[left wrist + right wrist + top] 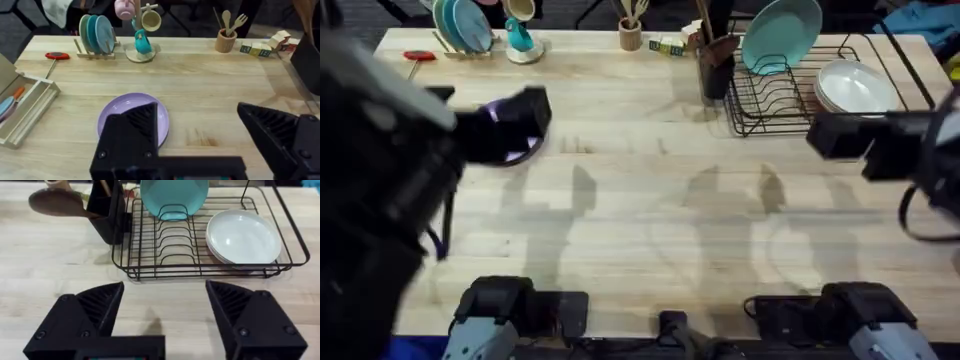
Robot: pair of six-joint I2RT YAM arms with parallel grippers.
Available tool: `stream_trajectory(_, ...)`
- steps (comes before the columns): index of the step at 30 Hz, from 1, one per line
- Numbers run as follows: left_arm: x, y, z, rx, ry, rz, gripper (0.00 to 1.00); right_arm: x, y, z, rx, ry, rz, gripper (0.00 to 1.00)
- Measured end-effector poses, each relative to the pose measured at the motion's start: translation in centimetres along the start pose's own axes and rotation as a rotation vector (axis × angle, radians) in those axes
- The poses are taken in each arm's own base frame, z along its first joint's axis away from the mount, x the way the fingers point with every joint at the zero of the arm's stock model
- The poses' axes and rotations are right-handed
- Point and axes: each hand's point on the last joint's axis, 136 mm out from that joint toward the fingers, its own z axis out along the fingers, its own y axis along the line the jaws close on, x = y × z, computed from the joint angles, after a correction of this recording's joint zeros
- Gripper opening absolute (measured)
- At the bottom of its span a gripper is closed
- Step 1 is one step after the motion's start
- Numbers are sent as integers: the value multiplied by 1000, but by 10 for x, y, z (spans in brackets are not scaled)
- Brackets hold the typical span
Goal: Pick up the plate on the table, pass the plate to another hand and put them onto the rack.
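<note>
On the desk (650, 200), left of centre, the plate (125, 112) lies flat, and my left fingers (200, 135) hang over it, spread wide, one finger covering part of the near rim; it doesn't touch. From overhead the left arm shows large and dark at the left edge, with the plate (515, 150) half hidden under the gripper. Over at the right side my right fingers (165, 305) are spread wide too, holding nothing, aimed at the rack (200, 255) from just in front of it. Rack (790, 100) sits at the far right of the desk. A teal plate (172, 195) stands upright in its slots, and a stack of white bowls (242, 237) sits in its right part. Black utensil holder (107, 210) touches the rack's left side. Far left, a small wooden stand (95, 52) holds more teal plates upright.
</note>
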Motion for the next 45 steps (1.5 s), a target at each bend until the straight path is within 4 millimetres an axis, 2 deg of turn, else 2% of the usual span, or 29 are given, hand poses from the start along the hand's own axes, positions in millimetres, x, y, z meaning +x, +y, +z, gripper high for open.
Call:
stream_trajectory(5, -22, -1, 18, -1, 111, 5, 991, -28, 0, 18, -2, 111, -1, 994)
stream_trajectory(15, -34, -3, 55, -5, 374, 18, 993, -73, 0, 40, -3, 227, -9, 994)
stream_trajectory(20, -31, -4, 73, -6, 417, 21, 993, -76, 0, 47, -4, 238, -17, 994)
stream_trajectory(24, -24, -4, 76, -8, 450, 23, 993, -76, 0, 47, -4, 239, -18, 995)
stream_trajectory(29, -24, 2, 76, -27, 452, 17, 992, -76, 0, 47, -4, 239, -20, 996)
stream_trajectory(34, -16, 26, 72, -89, 486, -23, 992, -76, 0, 47, -4, 239, -20, 996)
stream_trajectory(41, -4, 88, 61, -232, 520, -154, 992, -76, 0, 47, -4, 239, -21, 996)
stream_trajectory(45, 9, 122, 60, -316, 554, -225, 992, -76, 0, 47, -4, 239, -21, 996)
